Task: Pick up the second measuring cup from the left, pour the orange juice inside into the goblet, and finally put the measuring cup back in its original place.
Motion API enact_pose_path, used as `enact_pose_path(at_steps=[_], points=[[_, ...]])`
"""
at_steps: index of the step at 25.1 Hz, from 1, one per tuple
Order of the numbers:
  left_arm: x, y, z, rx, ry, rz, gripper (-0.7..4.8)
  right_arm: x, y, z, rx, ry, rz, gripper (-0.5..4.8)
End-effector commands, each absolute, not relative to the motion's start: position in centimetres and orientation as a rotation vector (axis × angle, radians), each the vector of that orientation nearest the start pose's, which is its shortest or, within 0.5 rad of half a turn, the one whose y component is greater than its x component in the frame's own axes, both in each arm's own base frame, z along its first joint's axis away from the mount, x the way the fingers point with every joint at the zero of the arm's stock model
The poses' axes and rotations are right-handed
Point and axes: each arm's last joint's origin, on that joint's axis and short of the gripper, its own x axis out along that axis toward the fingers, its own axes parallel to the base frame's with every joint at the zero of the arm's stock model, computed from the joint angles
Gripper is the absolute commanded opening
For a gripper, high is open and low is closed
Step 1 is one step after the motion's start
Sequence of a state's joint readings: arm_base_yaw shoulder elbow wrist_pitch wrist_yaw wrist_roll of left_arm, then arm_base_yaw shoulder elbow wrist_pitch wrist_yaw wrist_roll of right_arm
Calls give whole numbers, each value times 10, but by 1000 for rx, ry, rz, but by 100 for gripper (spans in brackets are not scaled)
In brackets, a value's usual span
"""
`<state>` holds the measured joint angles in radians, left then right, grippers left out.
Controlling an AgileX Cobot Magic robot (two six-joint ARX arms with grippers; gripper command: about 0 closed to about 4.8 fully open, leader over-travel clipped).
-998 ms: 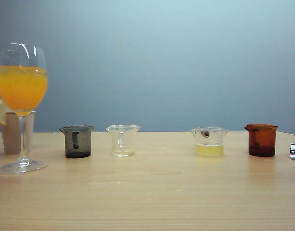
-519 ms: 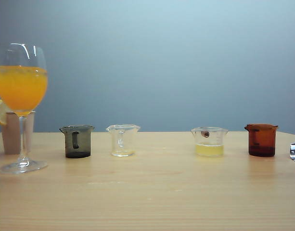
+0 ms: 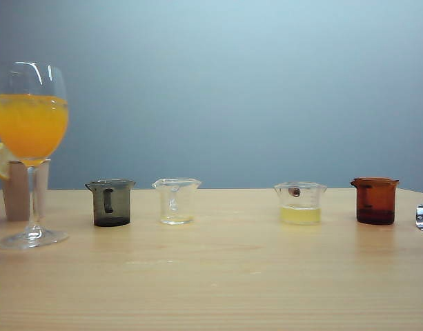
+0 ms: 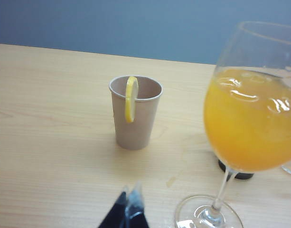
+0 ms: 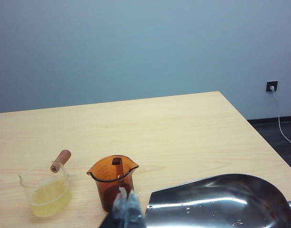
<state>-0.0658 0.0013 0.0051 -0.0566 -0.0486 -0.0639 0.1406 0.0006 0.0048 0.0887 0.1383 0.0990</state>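
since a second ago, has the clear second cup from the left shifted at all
No. The second measuring cup stands in the same spot on the table, keeping the same gap to the smoky grey cup on its left.

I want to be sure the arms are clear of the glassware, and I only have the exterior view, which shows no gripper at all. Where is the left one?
Observer: The left gripper is shut on nothing. It points at a paper cup with a lemon slice hung on its rim, with the goblet standing off to one side.
Operator: And the right one?
Observer: The right gripper is also shut on nothing, just short of the amber cup.
Operator: What is the shiny bit at my right edge?
Observer: A steel scoop lying on the table next to that gripper.
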Motion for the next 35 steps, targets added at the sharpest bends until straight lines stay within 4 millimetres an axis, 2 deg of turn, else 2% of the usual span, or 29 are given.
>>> enact_pose_path(at_steps=[1, 13, 17, 35], points=[[97, -5, 162, -58, 40, -14, -4, 97, 9, 173, 116, -100, 2, 0], [97, -1, 163, -59, 28, -17, -4, 97, 9, 173, 116, -100, 1, 0], [97, 0, 167, 73, -11, -40, -5, 97, 9, 173, 116, -100, 1, 0], [97, 0, 166, 72, -5, -41, -4, 97, 9, 173, 116, -100, 1, 0]])
